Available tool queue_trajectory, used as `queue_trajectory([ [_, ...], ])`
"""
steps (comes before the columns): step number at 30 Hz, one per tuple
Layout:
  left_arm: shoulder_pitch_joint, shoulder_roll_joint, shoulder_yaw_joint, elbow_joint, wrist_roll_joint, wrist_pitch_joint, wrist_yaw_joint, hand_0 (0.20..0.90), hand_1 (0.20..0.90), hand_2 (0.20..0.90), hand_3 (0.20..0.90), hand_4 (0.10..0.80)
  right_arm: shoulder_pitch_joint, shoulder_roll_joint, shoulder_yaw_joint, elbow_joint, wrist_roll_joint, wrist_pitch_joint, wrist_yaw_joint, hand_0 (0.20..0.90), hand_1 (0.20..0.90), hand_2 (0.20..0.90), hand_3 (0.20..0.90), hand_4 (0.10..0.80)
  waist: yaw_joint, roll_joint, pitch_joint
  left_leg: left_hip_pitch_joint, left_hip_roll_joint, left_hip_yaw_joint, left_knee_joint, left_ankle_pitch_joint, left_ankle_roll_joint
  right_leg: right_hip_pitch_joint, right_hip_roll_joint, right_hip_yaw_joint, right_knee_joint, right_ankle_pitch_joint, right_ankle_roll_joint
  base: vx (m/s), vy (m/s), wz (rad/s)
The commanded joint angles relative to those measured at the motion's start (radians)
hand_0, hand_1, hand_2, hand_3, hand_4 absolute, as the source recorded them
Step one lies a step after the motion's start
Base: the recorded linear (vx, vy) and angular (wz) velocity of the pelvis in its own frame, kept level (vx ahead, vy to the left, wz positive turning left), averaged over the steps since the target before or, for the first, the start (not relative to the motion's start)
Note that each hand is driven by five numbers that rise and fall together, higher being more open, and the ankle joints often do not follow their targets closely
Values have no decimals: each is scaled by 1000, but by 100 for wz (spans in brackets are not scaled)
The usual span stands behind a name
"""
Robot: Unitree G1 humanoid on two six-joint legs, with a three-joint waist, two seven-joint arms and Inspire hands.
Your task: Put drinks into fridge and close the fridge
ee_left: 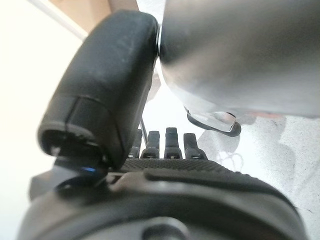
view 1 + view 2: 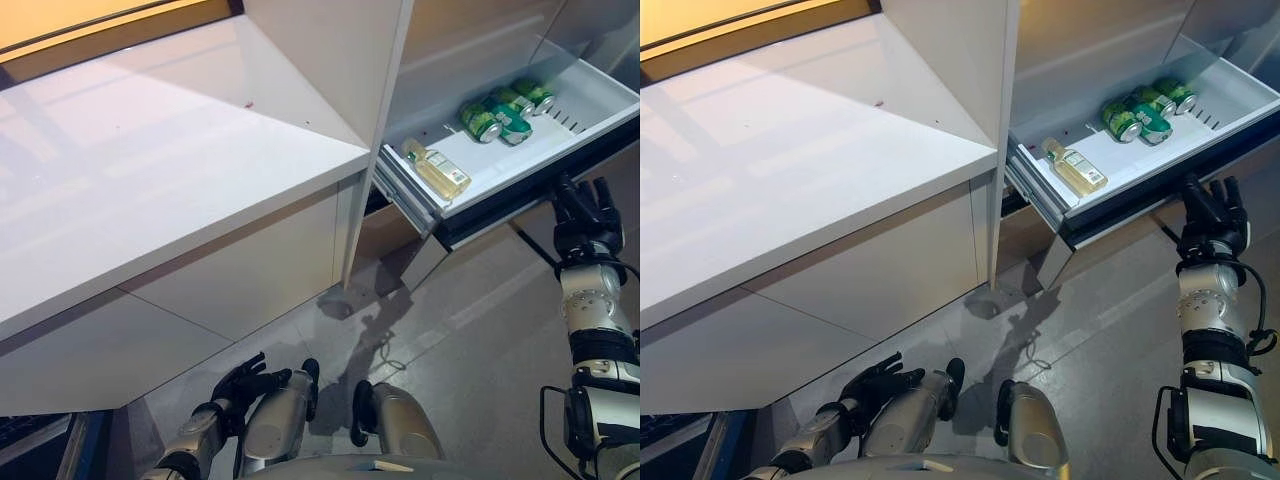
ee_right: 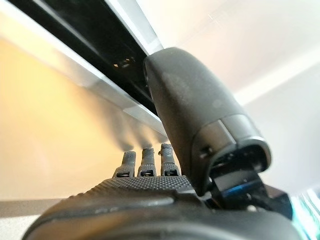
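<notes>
Drinks in, drawer not shut.
Cans point(image 2: 505, 110) and bottle point(image 2: 438, 168) lie in the drawer point(image 2: 520, 165) at 2 o'clock. Right hand point(image 2: 1210, 215), fingers straight, should push its front; left hand point(image 2: 245, 385) hangs loose.

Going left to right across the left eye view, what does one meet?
White counter → left hand low by the floor → bottle at the near end of the open fridge drawer → green cans further in → right hand, fingers straight, up at the drawer's front edge.
</notes>
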Motion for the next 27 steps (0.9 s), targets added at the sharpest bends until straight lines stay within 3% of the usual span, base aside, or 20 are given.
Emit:
queue_trajectory([
  [1,133,49,-25,10,60,1,-13,900,900,900,900,800,-168,-36,102,-107,-40,-9,141,900,900,900,900,800,94,-17,-81,74,-20,-4,-31,-96,69,49,-13,3,-17,45,-5,95,29,19],
  [15,144,54,-25,25,100,-12,-34,900,900,900,900,800,-127,-44,79,-136,-44,-7,80,900,900,900,900,800,65,-40,-128,169,-1,28,-114,-97,68,140,-6,29,-155,86,25,32,-11,5],
  [27,112,62,-40,45,138,13,-30,900,900,900,900,800,-2,-20,85,-209,-70,57,69,900,900,900,900,800,-22,-70,-163,210,50,123,-203,-60,51,163,26,134,-333,196,65,-57,-83,-27],
])
